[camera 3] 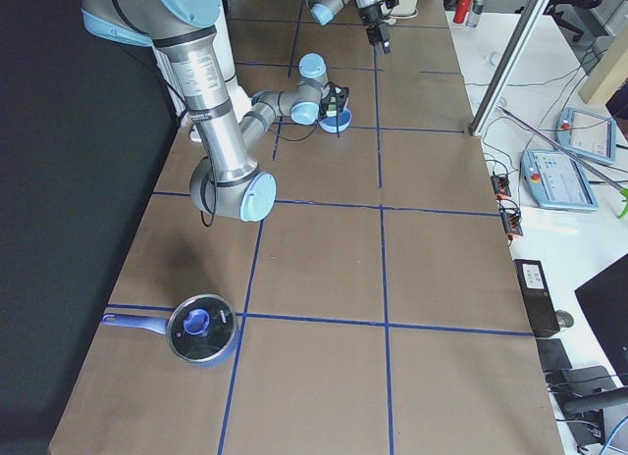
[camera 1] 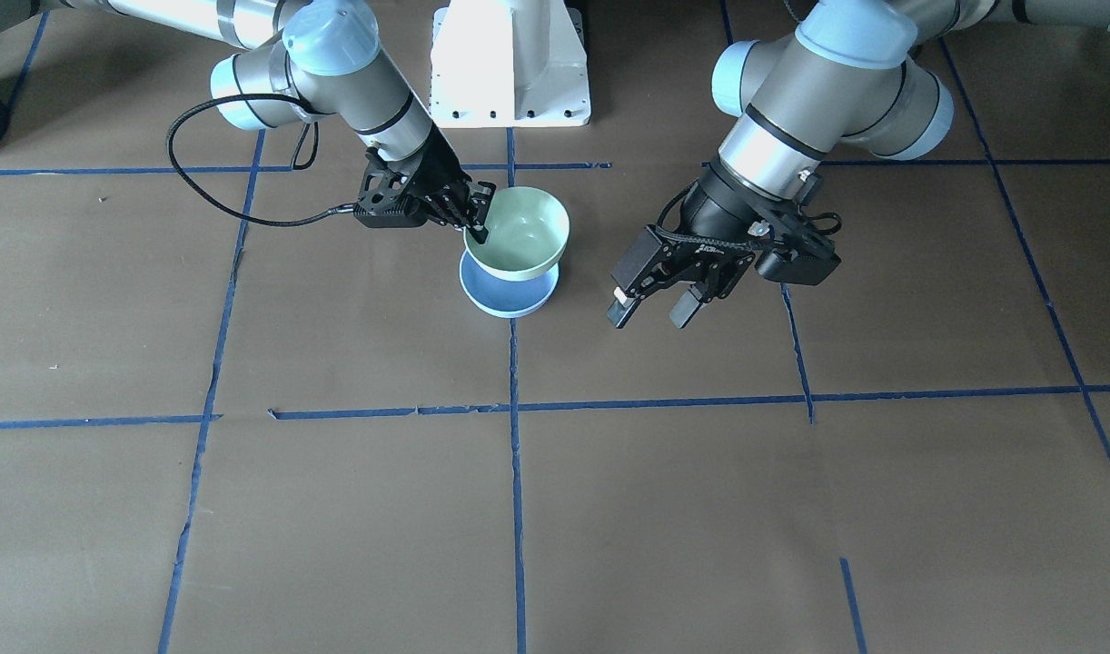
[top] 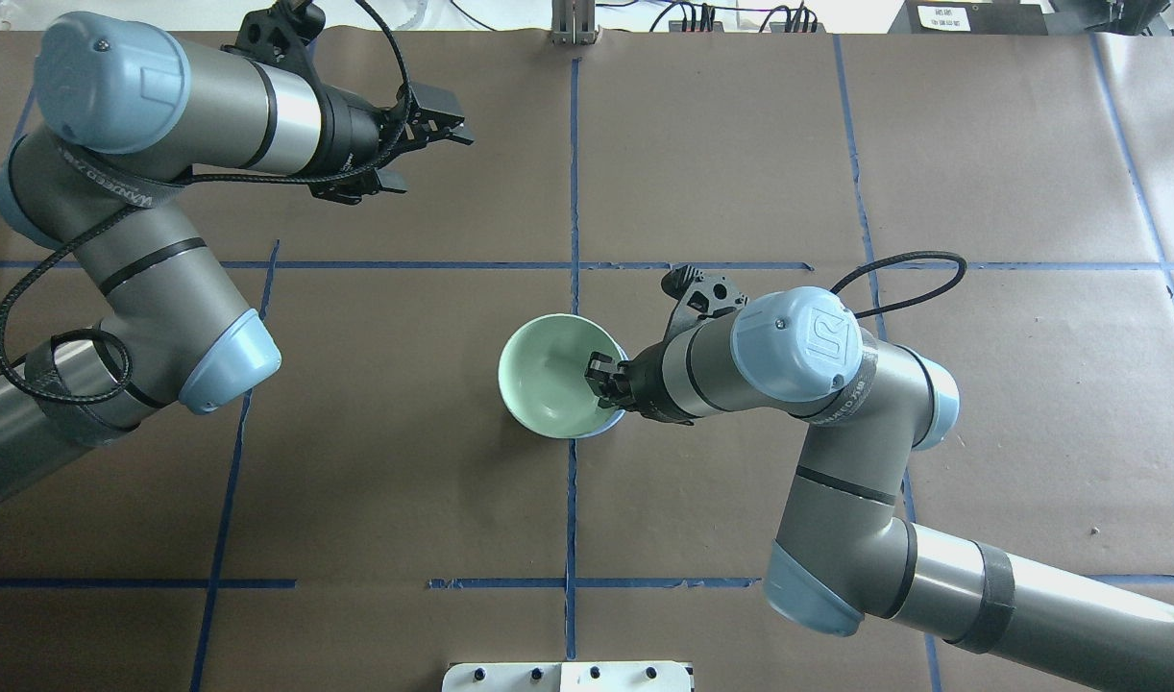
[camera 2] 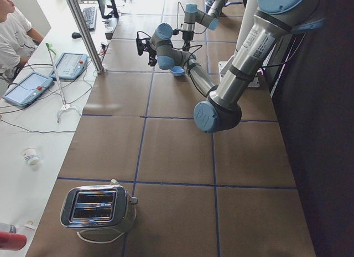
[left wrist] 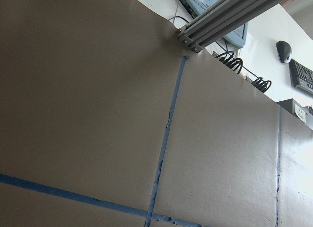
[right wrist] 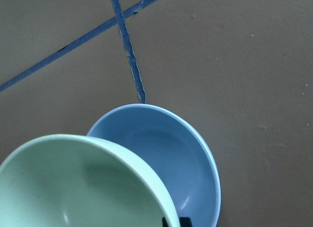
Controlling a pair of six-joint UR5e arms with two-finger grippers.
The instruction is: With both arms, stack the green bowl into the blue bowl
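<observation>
My right gripper (camera 1: 476,227) is shut on the rim of the green bowl (camera 1: 519,232) and holds it tilted just above the blue bowl (camera 1: 510,295), which rests on the table. In the overhead view the green bowl (top: 549,375) covers nearly all of the blue bowl (top: 608,429), with my right gripper (top: 599,375) at its right rim. The right wrist view shows the green bowl (right wrist: 73,183) overlapping the blue bowl (right wrist: 161,153). My left gripper (camera 1: 653,313) is open and empty, off to the side of the bowls; in the overhead view it (top: 424,154) hovers at the far left.
The white pedestal base (camera 1: 510,64) stands behind the bowls. A toaster (camera 2: 99,207) sits at the table's left end and a lidded pot (camera 3: 201,328) at the right end. An operator (camera 2: 11,30) sits beyond the far edge. Blue tape lines cross the brown table.
</observation>
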